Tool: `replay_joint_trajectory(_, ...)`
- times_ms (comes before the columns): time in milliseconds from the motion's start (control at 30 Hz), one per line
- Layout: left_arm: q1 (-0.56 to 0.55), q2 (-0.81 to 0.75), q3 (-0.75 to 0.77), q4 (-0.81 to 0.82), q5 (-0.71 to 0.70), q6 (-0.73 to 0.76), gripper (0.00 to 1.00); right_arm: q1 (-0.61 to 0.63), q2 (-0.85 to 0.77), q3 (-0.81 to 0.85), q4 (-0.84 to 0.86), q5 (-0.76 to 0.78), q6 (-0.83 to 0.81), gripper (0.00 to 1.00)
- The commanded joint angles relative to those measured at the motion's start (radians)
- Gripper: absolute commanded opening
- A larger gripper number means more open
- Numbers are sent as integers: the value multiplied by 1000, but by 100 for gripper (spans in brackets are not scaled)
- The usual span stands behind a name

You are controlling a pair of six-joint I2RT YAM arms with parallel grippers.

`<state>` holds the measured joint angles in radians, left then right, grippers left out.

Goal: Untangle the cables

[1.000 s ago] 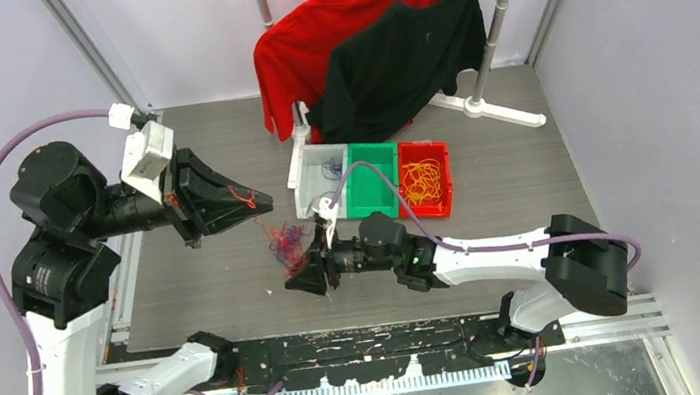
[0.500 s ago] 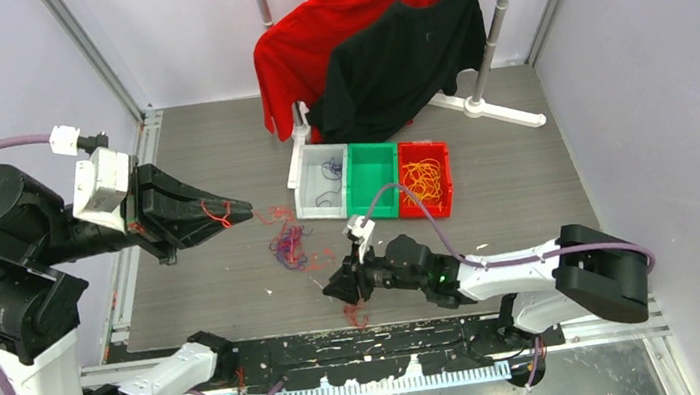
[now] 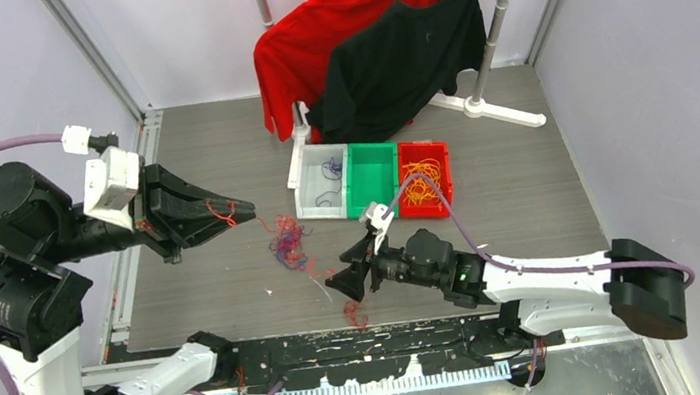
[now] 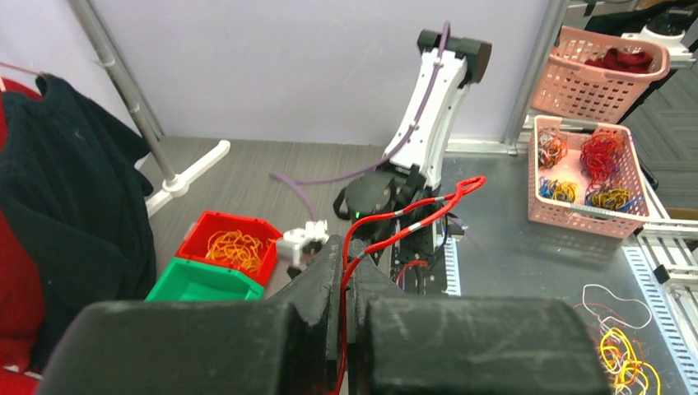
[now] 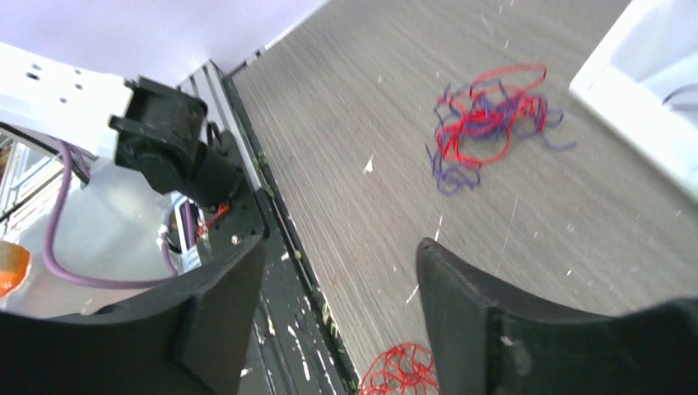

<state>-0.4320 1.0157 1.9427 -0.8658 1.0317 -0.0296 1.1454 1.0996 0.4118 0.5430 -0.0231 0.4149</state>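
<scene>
The right fingers [image 5: 469,304] have spread, leaving a red cable bunch [image 3: 355,313] beneath them.

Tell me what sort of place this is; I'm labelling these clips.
Likely a robotics lab test cell: white-and-black robot arms bolted to a grey table, pale partition walls, and white, green and red plastic bins.

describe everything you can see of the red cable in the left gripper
The red cable is a thin, glossy, flexible wire, plastic-coated by its look, with a few pale bands along it. It is pinched in the closed left gripper and held in the air. From the pinch it rises in a long narrow loop with a small rounded bend at its far end, while another stretch runs down inside the grip. Nothing but the gripper visibly touches it.
</scene>
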Motion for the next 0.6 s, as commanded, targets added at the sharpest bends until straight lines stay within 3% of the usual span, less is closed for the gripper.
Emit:
replay_joint_trajectory(0,-4,-14,-60,5,-29,33,0,1,-106,103,-57,40,-91,78)
replay_joint_trajectory(267,-3,-57,-254,89,-70,52,0,-1,-216,303,-258,-35,-217,83)
replay_joint_trajectory(433,-4,-57,-319,109,-78,50,0,-1,-139,432,-331,-172,-249,83)
replay_joint_trajectory(567,-4,-53,-336,126,-76,26,0,-1,-61,491,-320,-178,-256,82)
